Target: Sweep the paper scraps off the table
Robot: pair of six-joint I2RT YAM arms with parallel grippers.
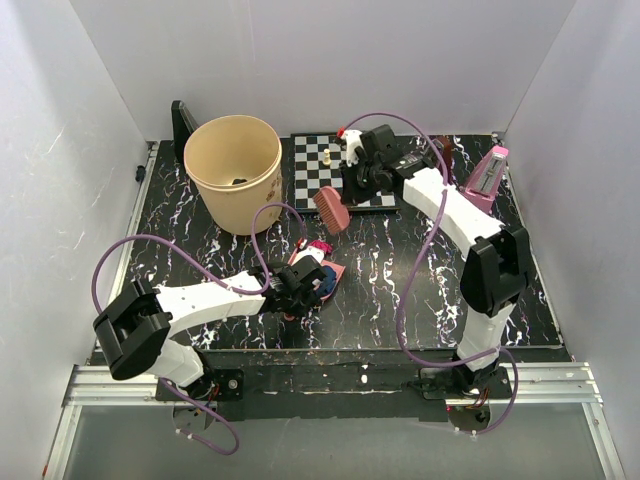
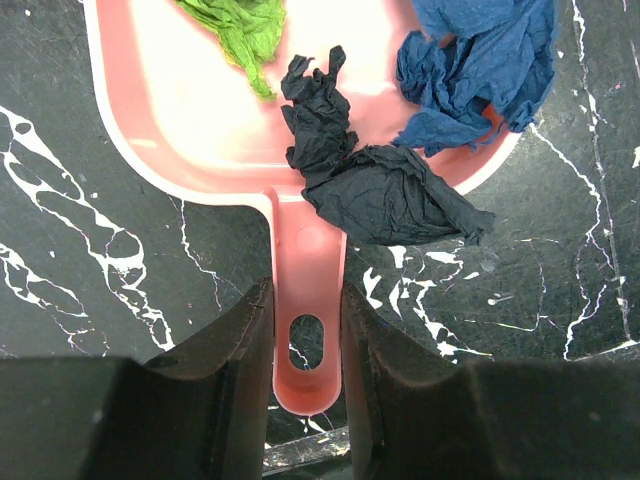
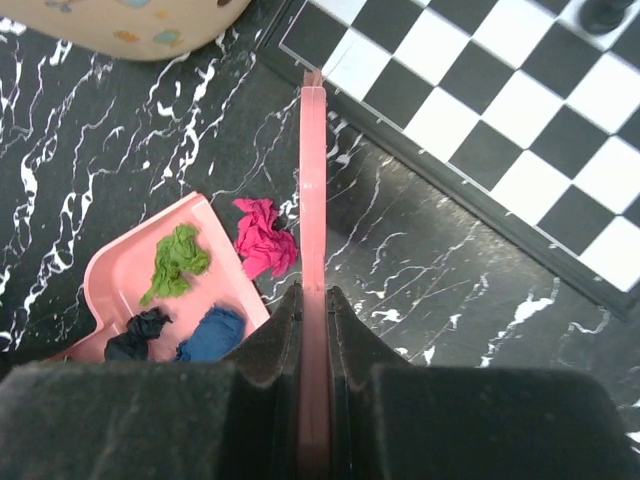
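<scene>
My left gripper [image 2: 305,300] [image 1: 300,283] is shut on the handle of a pink dustpan [image 2: 190,110] that lies flat on the black veined table [image 1: 400,260]. Paper scraps lie in the pan: a green one [image 2: 245,25], a blue one [image 2: 480,60] and a black one [image 2: 330,110]. The black one [image 2: 390,195] hangs partly over the pan's near rim. A magenta scrap [image 3: 262,238] rests on the table just beyond the pan's edge. Held above the table, my right gripper [image 3: 313,300] [image 1: 352,188] is shut on a pink brush [image 3: 313,180] [image 1: 331,211].
A beige bucket [image 1: 235,170] stands at the back left. A chessboard [image 1: 345,170] with small pieces lies at the back centre, under the right arm. A pink metronome-shaped object [image 1: 490,175] stands at the back right. White walls close in three sides.
</scene>
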